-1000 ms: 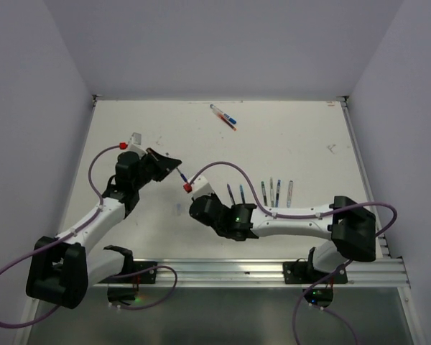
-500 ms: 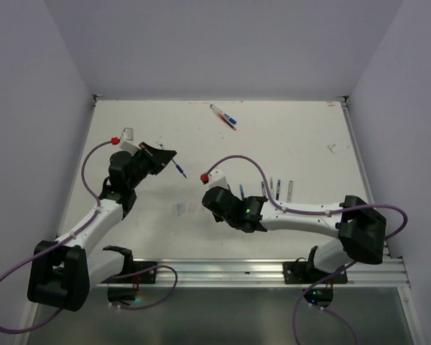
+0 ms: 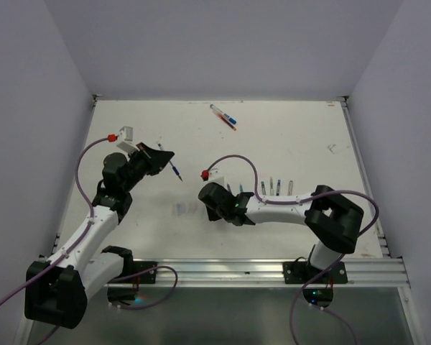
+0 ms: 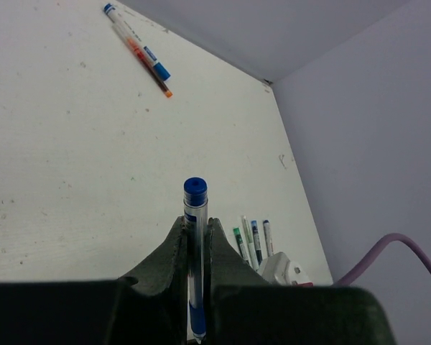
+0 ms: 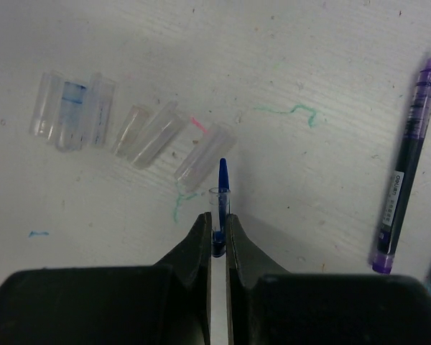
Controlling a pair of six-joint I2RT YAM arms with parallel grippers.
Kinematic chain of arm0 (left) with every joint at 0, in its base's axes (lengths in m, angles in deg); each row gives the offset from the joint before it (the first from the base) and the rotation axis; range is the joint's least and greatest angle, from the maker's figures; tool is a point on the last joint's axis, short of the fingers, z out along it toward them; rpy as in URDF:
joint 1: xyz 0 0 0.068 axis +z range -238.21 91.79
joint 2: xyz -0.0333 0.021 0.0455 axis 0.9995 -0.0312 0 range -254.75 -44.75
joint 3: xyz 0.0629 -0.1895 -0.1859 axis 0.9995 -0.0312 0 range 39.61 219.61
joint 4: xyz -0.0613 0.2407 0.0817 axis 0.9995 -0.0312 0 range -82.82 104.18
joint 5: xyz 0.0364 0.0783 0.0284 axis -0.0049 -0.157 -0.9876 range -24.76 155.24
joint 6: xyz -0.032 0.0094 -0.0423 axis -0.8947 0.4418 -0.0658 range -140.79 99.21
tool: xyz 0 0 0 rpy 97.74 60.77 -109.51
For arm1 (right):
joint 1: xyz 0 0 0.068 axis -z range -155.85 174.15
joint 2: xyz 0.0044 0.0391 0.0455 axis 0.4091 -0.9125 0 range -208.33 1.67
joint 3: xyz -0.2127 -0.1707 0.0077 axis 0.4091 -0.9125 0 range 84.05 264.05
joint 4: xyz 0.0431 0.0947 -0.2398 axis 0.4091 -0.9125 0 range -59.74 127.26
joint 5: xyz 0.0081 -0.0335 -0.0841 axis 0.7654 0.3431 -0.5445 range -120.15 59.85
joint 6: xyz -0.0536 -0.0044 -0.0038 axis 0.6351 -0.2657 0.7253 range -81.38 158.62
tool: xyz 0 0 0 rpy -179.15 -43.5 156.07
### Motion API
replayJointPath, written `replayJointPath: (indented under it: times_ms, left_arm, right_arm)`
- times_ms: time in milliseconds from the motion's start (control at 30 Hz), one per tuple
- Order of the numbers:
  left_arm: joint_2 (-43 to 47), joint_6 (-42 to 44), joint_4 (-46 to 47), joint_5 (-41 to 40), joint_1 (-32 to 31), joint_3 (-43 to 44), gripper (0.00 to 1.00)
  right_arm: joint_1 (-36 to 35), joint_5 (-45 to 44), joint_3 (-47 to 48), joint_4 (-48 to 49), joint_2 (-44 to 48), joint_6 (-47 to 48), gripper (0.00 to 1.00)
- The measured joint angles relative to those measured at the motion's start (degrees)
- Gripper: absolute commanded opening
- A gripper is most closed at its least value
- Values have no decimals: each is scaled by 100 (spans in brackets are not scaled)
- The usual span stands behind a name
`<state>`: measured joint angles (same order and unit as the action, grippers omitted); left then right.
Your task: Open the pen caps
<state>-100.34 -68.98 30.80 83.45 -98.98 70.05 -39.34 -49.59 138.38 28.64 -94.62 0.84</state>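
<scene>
Since a second ago the left arm has raised its hand a little, and the right one has folded in and lowered its hand close to the white worktop (image 3: 294, 136). On the left, the left hand (image 4: 195, 231) is closed tight on a thin clear-barrelled pen with a blue end (image 4: 195, 198). The barrel is pinched between both fingers and the blue end sticks out past them, up off the surface. Farther right, near the middle of the worktop, a small scatter of loose clear plastic caps (image 5: 149, 133) lies flat, some with faint blue or pink marks on them. Just beside them the right hand (image 5: 217, 226) is clamped on a short clear plastic cap with a blue clip (image 5: 220, 188), held a little above the surface and pointing at the nearest loose cap. At the far edge, two thin pens (image 3: 223, 116), one blue-ended and one orange-red, lie touching side by side. To the right of the right hand, a row of thin pens (image 3: 277, 187) lies parallel on the worktop, among them a purple pen (image 5: 407, 162).
</scene>
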Motion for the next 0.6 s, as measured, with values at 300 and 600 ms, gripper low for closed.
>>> replayJointPath:
  times_ms: [300, 600]
  left_arm:
    - [2, 138, -142, 208, 0, 0, 0]
    - [57, 149, -136, 387, 0, -9, 0]
  right_arm:
    - [92, 72, 302, 181, -654, 9, 3]
    - [92, 238, 595, 225, -890, 92, 13]
